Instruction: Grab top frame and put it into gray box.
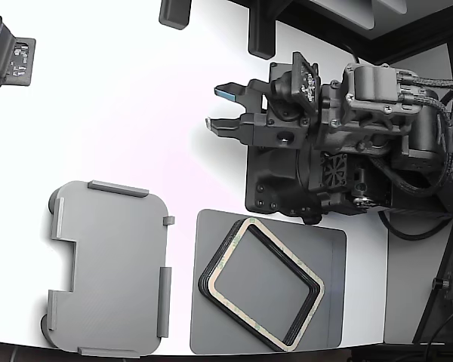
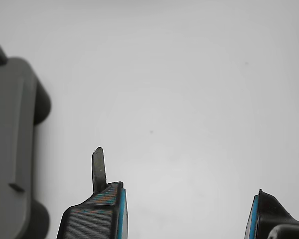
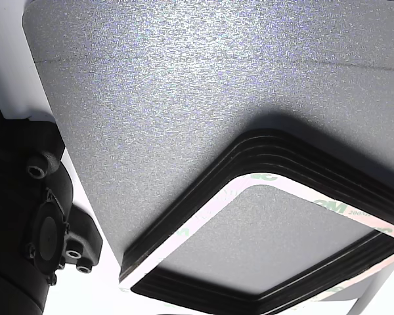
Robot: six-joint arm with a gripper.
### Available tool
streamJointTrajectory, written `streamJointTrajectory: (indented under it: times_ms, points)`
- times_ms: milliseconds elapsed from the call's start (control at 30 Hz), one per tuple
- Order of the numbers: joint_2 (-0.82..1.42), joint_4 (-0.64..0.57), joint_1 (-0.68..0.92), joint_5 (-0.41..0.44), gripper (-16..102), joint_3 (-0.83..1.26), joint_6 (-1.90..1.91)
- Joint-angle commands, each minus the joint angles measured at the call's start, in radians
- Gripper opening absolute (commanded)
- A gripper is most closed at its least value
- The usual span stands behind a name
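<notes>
The top frame (image 1: 308, 313), thin with a beige, green-mottled face, lies on a pile of black-edged frames resting on a dark gray mat (image 1: 325, 249), low in the exterior view. The other view shows the top frame (image 3: 184, 230) close up on the mat (image 3: 171, 79). The gray box (image 1: 109, 268), a light gray shallow tray, sits to the exterior view's left of the mat. My gripper (image 1: 225, 109) hangs open and empty over bare white table, above the mat in the picture. In the wrist view its fingertips (image 2: 102, 211) frame white table, with the gray box's rim (image 2: 10, 149) at one side.
The arm's black base and wrist body (image 1: 340, 151) fill the exterior view's right. Another black device (image 1: 7, 53) sits at the top left, and dark posts (image 1: 260, 34) stand at the back. A black arm part (image 3: 33, 223) shows beside the mat in the other view.
</notes>
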Motion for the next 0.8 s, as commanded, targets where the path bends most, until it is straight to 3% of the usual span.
streamJointTrajectory:
  times_ms: [0,433,533,600,633,700,767]
  points:
    - [0.023,-0.003,-0.017,0.029,100,-0.029,0.02]
    - [-0.009,0.005,0.018,0.026,98,-0.092,0.006]
    - [-0.084,0.028,0.13,0.1,81,-0.195,-0.028]
    - [-0.158,0.086,0.179,0.095,89,-0.29,-0.249]
    - [-0.198,0.12,0.204,0.101,98,-0.342,-0.333]
    - [-0.276,0.189,0.276,0.158,95,-0.443,-0.459]
    - [-0.347,0.241,0.321,0.178,100,-0.531,-0.617]
